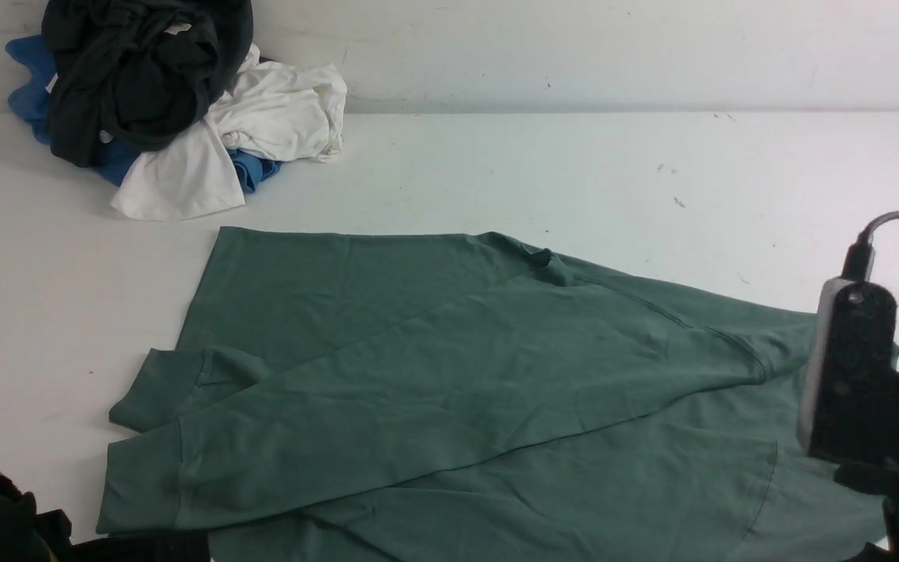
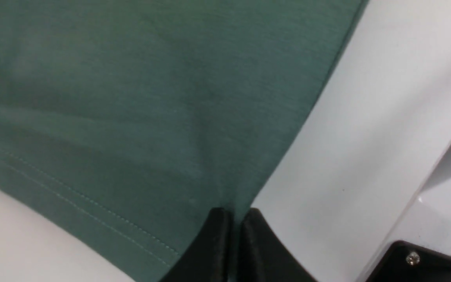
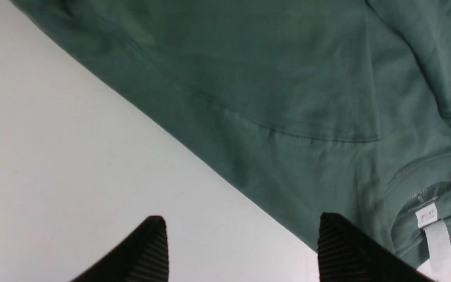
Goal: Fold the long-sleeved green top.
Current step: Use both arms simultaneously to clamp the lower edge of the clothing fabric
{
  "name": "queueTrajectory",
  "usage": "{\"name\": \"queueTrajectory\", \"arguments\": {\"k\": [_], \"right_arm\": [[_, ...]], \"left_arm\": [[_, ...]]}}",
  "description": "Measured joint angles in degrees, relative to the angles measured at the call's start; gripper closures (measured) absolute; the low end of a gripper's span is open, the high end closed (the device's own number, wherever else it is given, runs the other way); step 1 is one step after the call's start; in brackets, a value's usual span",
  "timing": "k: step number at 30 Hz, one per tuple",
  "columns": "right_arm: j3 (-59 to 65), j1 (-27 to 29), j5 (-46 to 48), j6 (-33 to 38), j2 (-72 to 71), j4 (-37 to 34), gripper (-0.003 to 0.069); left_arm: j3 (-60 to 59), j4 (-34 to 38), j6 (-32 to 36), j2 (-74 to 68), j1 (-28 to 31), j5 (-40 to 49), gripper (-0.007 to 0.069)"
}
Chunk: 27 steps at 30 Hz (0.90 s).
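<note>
White table (image 1: 574, 156), green top (image 1: 457, 375) laid out: left pincer (image 2: 236, 235) clamped shut on its hem corner, right pincer (image 3: 242, 223) wide open, empty, neck label (image 3: 427, 215) just beside it.

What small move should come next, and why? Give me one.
Probably lower the right pincer onto the edge of the green long-sleeved top near the white neck label and close it. The left pincer is shut on the top near its hem corner, while the right hangs open, one finger over the table, holding nothing; a fold likely needs both ends held.
</note>
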<state>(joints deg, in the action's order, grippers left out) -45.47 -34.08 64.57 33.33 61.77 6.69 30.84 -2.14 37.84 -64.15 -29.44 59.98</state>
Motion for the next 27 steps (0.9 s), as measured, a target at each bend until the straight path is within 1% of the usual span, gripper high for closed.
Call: {"name": "queueTrajectory", "arguments": {"k": [5,8,13,17,20,21,22,23,25,26,27], "right_arm": [[5.15,0.15,-3.75,-1.03,7.23,3.18,0.0179],[7.75,1.53,-10.05,-1.09,13.41,3.47,0.0179],[8.01,2.44,-17.58,-1.14,20.60,4.80,0.0179],[7.88,2.44,-19.78,-1.19,25.17,5.43,0.0184],[7.38,2.44,-19.67,-1.19,26.87,5.82,0.0220],[7.32,2.44,-19.62,-1.19,26.93,5.86,0.0255],[7.32,2.44,-19.67,-1.19,26.95,5.86,0.0274],[7.32,2.44,-19.73,-1.19,27.00,5.93,0.0304],[7.32,2.44,-19.73,-1.19,27.17,6.15,0.0388],[7.32,2.44,-19.80,-1.19,27.26,6.31,0.0453],[7.32,2.44,-19.82,-1.19,27.26,6.31,0.0464]], "left_arm": [[0.00,0.00,-0.65,2.31,0.00,0.11,0.0618],[0.00,0.00,-0.91,2.62,0.00,0.11,0.0618],[0.00,0.00,-1.14,2.62,0.00,0.11,0.0615],[0.00,0.00,-1.93,2.62,0.00,-0.13,0.0611],[0.00,0.00,-2.06,2.64,0.00,-0.13,0.0611],[0.00,0.00,-2.19,2.64,0.00,-0.13,0.0611],[0.00,0.00,-2.25,2.64,0.00,-0.13,0.0611],[0.00,0.00,-2.32,2.64,0.00,-0.13,0.0611],[0.00,0.00,-2.43,2.64,0.00,-0.13,0.0611],[0.00,0.00,-2.43,2.64,0.00,-0.27,0.0611],[0.00,-0.02,-2.43,2.64,0.00,-0.26,0.0611]]}}
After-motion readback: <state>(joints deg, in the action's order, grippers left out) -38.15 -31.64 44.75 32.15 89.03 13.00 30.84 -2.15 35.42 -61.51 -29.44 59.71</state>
